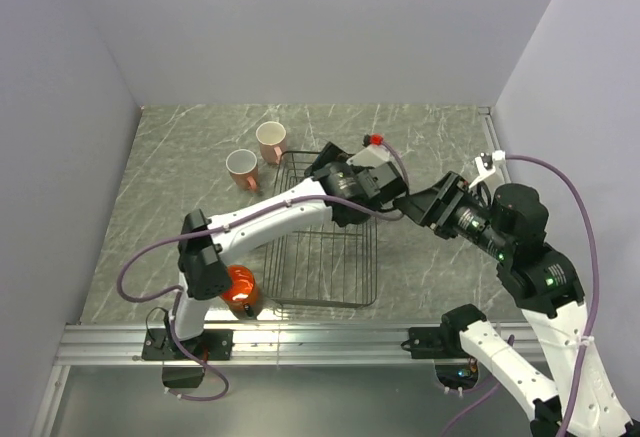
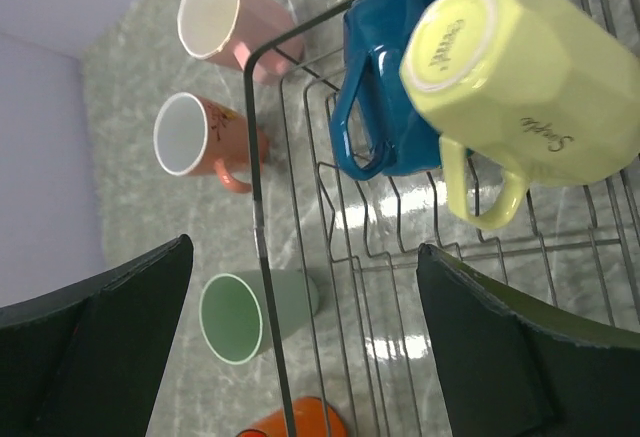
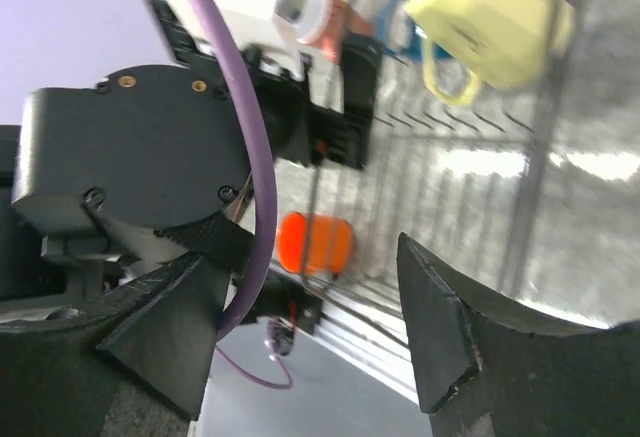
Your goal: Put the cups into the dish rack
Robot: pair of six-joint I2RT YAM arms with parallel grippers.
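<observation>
Four cups [image 2: 195,137] are seen on the table [image 2: 130,77], left of the dish rack [image 2: 262,237], so nearer to the left gripper [image 2: 308,247], whose jaws are spread empty over the rack. The right gripper [image 3: 305,257] is spread empty too.

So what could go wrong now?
The right pincer is very close to the left arm above the rack, so they might bump. The open left pincer hangs near the yellow mug and blue mug already in the rack; a clumsy swing could tip them. The orange mug beside the left arm's base could get nudged.
</observation>
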